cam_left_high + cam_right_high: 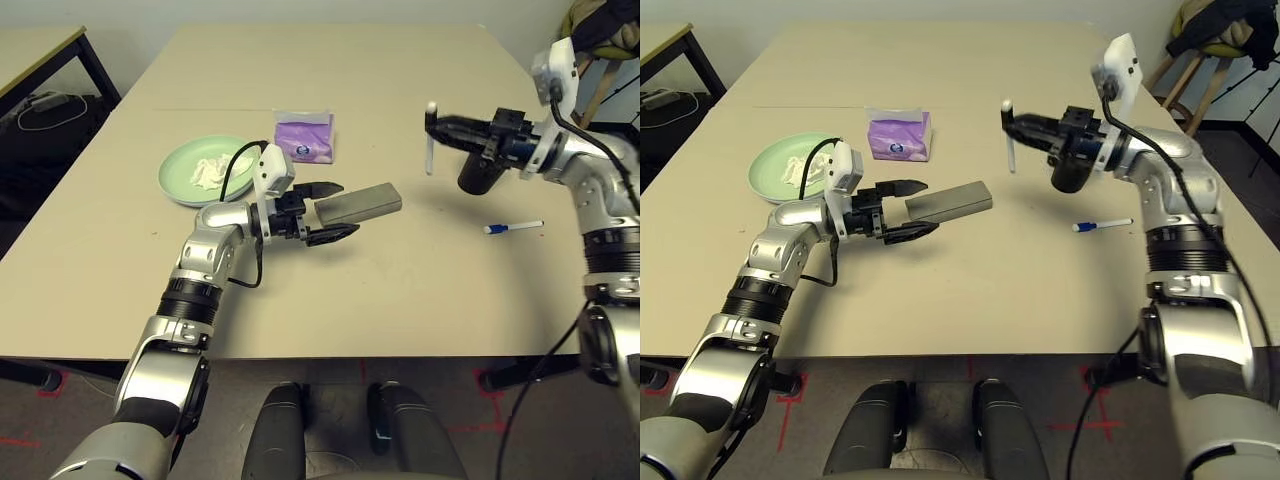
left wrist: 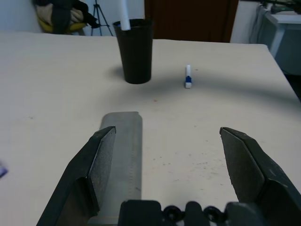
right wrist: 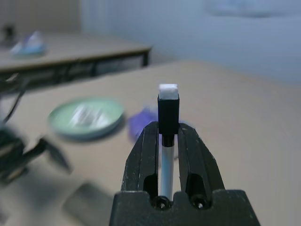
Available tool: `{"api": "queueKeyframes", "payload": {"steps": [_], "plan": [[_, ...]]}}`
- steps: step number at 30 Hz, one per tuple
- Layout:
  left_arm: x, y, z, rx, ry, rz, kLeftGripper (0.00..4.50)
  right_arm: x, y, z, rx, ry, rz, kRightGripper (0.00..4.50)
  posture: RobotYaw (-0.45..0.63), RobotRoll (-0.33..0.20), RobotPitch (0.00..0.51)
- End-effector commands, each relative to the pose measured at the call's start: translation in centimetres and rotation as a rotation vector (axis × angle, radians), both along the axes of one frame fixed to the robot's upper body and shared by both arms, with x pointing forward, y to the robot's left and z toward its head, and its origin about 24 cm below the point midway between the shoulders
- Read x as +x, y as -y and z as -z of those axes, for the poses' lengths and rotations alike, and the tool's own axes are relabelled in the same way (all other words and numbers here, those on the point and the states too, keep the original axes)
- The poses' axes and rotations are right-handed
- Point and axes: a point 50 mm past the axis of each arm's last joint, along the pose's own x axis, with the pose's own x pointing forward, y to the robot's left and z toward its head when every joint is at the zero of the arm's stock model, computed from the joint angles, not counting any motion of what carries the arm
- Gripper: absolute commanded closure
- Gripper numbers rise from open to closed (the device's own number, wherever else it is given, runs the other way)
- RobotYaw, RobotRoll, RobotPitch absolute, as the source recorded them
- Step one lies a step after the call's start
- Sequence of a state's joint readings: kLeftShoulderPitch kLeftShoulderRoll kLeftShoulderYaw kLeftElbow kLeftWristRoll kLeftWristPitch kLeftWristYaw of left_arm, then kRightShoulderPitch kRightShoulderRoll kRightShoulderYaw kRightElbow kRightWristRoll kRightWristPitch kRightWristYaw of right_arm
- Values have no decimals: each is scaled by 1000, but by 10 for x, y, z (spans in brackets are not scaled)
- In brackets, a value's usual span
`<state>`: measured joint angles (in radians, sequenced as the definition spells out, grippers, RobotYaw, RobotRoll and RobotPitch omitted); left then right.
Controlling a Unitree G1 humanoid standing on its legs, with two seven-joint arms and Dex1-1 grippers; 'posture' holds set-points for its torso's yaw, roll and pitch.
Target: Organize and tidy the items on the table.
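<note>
A white pen (image 1: 430,140) is pinched upright in the right gripper (image 3: 168,141), held above the table (image 1: 400,290) beside the black cup (image 2: 135,49). The left gripper (image 1: 325,212) is spread wide above and near one end of the glasses case (image 1: 360,203) — a second pen (image 1: 513,227) lies near the cup. Tissue (image 1: 210,170) rests on the green plate (image 1: 175,180), the purple pack (image 1: 304,136) beside it.
</note>
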<state>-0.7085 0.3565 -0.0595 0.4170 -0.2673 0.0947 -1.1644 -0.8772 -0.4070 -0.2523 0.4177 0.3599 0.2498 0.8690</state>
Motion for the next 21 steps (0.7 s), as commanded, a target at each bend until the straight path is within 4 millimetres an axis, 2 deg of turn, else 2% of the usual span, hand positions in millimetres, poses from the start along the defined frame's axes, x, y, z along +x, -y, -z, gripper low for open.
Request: {"api": "queueKeyframes", "payload": {"steps": [1, 5, 14, 18, 21], "plan": [[3, 1, -1, 6, 5, -19, 0, 1, 7, -1, 113, 40, 131, 4089, 92, 0, 77], [6, 2, -4, -20, 12, -40, 0, 5, 14, -2, 214, 78, 310, 4089, 91, 0, 74], [10, 1, -15, -57, 17, -52, 0, 7, 29, -12, 236, 157, 585, 4089, 89, 0, 72], [12, 2, -18, -61, 13, -49, 0, 13, 41, -8, 216, 47, 741, 4089, 86, 0, 75], [12, 2, -19, -59, 12, -44, 0, 14, 44, -7, 225, -4, 789, 4089, 86, 0, 76]]}}
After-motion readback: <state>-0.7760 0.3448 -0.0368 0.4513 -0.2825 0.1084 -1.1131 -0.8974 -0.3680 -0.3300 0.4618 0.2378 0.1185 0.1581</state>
